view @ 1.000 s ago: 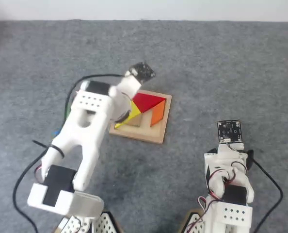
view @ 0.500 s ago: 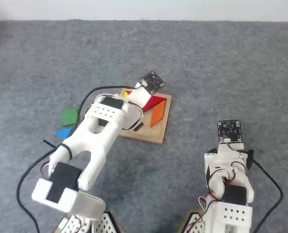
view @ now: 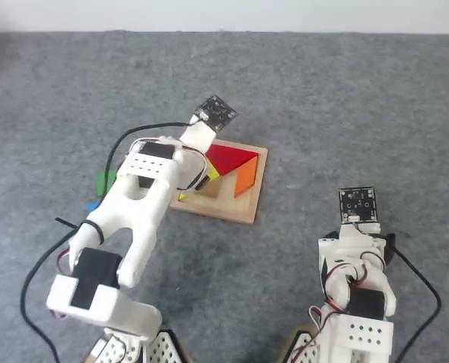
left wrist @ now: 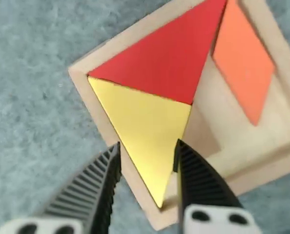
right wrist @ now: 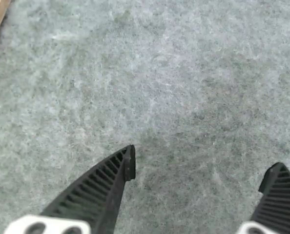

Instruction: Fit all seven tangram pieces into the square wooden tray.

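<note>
Currently on piece three: yellow triangle (left wrist: 140, 117) sits in the square wooden tray (view: 224, 212).
Left gripper (left wrist: 146, 147) jaws are partly apart, straddling the yellow's narrow tip near a tray corner; can't tell if they touch it. Yellow lies edge to edge with the red triangle (left wrist: 169, 58), orange parallelogram (left wrist: 242, 63) just beside the red. Next, I'd guess: lift clear, fetch the green piece (view: 101, 181) off the tabletop; remaining gaps need exact rotation. Right gripper (right wrist: 204, 158) jaws wide apart over bare tabletop, holding nothing.
</note>
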You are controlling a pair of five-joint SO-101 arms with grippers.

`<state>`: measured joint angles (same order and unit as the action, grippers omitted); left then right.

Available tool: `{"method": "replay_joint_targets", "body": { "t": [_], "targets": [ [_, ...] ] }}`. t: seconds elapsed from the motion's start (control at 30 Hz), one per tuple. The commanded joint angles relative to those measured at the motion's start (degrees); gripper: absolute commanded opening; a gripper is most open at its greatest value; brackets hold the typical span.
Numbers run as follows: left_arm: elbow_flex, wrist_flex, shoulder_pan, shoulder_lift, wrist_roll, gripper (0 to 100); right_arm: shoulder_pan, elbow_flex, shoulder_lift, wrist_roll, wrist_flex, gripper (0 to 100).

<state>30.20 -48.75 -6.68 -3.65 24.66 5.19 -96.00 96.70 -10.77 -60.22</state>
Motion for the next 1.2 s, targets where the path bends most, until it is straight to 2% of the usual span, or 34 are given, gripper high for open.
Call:
{"method": "replay_joint_targets", "body": {
  "t": [0.0, 0.33, 0.47, 0.7, 1.0, 1.17],
  "targets": [
    [-0.75, 0.62, -2.29, 0.35, -0.35, 18, 0.22, -0.79, 0.92, -0.62, -0.31, 40.2],
    [3.30, 0.53, -7.56, 0.35, -0.26, 16, 0.22, -0.79, 0.92, -0.62, -0.31, 40.2],
    [3.12, 0.44, -7.03, 0.79, -0.53, 16, 0.22, -0.79, 0.92, -0.62, -0.40, 40.2],
    [-0.22, 0.44, -2.02, 0.44, -0.26, 16, 0.22, -0.79, 0.92, -0.62, -0.40, 40.2],
    [1.80, 2.02, -3.52, -0.70, -0.26, 16, 0.22, -0.79, 0.92, -0.62, -0.40, 40.2],
    [-0.84, -0.53, -4.84, -3.34, -0.26, 16, 0.22, -0.79, 0.92, -0.62, -0.40, 40.2]
  ]
}}
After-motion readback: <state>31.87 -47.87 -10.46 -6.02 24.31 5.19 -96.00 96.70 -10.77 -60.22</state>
